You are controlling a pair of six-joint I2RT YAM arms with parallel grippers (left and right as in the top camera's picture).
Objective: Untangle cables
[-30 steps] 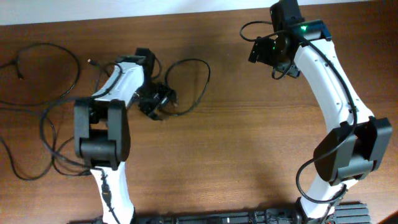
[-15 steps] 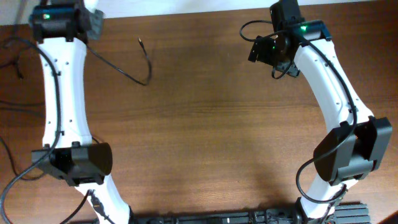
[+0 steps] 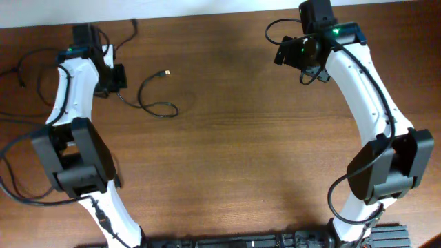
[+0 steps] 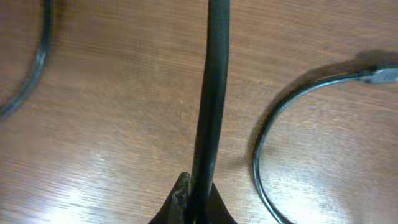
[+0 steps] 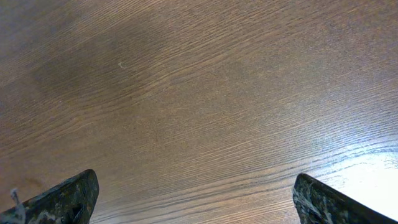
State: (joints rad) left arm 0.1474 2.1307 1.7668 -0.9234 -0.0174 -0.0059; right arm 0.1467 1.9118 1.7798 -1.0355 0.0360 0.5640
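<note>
In the overhead view my left gripper (image 3: 112, 79) is at the back left of the wooden table. It is shut on a thin black cable (image 4: 211, 93) that runs straight up the middle of the left wrist view from the closed jaws (image 4: 198, 200). From the gripper this cable (image 3: 157, 108) curls rightward in an open loop and ends in a small plug (image 3: 165, 71). The loop and its plug (image 4: 380, 75) show on the right of the wrist view. My right gripper (image 3: 293, 55) hovers at the back right, open (image 5: 199, 202), with only bare wood between its fingers.
The held cable's other end runs up toward the table's back edge. More cords (image 3: 27, 60) lie at the far left, one showing at the wrist view's left edge (image 4: 38, 62). Thicker black wires (image 3: 14, 179) trail beside the left arm's base.
My left gripper has shut on a cable and gone from the tangle near the table's middle to the back left. The cable now lies in a loose loop. The right arm is unmoved.
</note>
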